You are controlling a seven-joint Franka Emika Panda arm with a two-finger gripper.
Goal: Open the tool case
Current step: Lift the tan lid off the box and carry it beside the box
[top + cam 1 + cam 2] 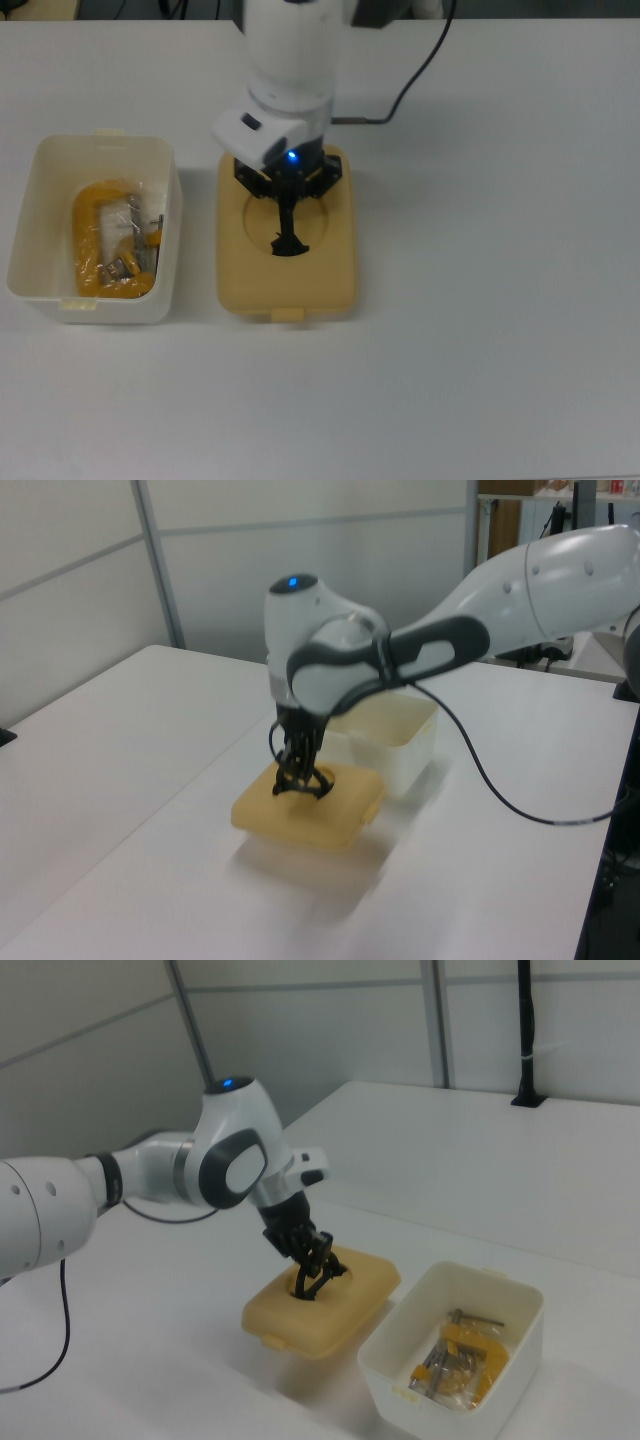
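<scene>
The tool case stands apart in two pieces. Its white tub (40, 275) (405, 742) (510, 1305) sits uncovered at the top view's left, with a yellow clamp (92, 240) (465, 1355) and small metal parts inside. The tan-yellow lid (325, 270) (340, 825) (365, 1285) hangs above the table just to the tub's right in the top view. My gripper (287, 215) (299, 770) (312, 1272) stands over the lid's circular recess, shut on the raised black handle (289, 243) (305, 785) (318, 1282).
White tabletop (500, 300) runs wide to the top view's right and toward its lower edge. A black cable (415, 70) trails from the arm toward the table's far edge. In the left view the arm spans over the tub.
</scene>
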